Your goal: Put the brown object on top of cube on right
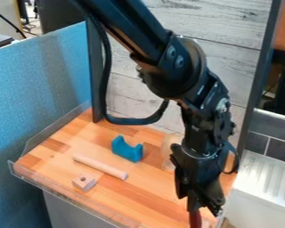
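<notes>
As can be seen at the lower right, claw [202,211] pointing down over the near right part of the tabletop [151,196]. Right at the tips, upright or nearly so, a reddish-brown piece [195,219], to be taken as the brown object. Cannot tell released from clenched here, nor a real grasp from mere nearness. Just beside the piece, a bit of pale wood [206,223], perhaps part of the cube on the right. Above the claw, the black arm [195,91], slanting in from the top edge. Partly behind the arm, a pale rounded item [170,151]; farther left, a blue notched block [127,149], then a wooden rod [100,167] lying flat, and near the left front edge a small wooden cube [83,182] with a hole in one face.

Judged from these positions, probably at the end of the carry, just before the set-down. Next, centre the brown piece over the right cube, lower gently until seated, then let go and rise straight up.
</notes>
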Robot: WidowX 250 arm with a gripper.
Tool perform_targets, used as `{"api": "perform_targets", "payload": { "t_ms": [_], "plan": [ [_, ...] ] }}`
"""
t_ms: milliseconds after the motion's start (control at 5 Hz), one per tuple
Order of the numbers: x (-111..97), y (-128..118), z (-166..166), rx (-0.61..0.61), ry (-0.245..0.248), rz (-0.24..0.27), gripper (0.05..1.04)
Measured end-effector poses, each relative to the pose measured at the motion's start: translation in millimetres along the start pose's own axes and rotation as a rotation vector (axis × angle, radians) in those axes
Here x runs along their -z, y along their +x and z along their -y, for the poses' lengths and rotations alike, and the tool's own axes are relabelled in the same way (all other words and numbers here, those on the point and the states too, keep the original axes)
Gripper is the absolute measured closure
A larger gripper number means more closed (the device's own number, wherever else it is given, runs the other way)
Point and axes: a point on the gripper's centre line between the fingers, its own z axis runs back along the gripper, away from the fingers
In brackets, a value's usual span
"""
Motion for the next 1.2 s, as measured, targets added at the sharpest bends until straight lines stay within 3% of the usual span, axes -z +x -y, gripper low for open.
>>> {"api": "perform_targets", "payload": {
  "t_ms": [1200],
  "plan": [
    [6.0, 7.4, 5.6, 0.017, 0.032, 0.025, 0.789]
  ]
}}
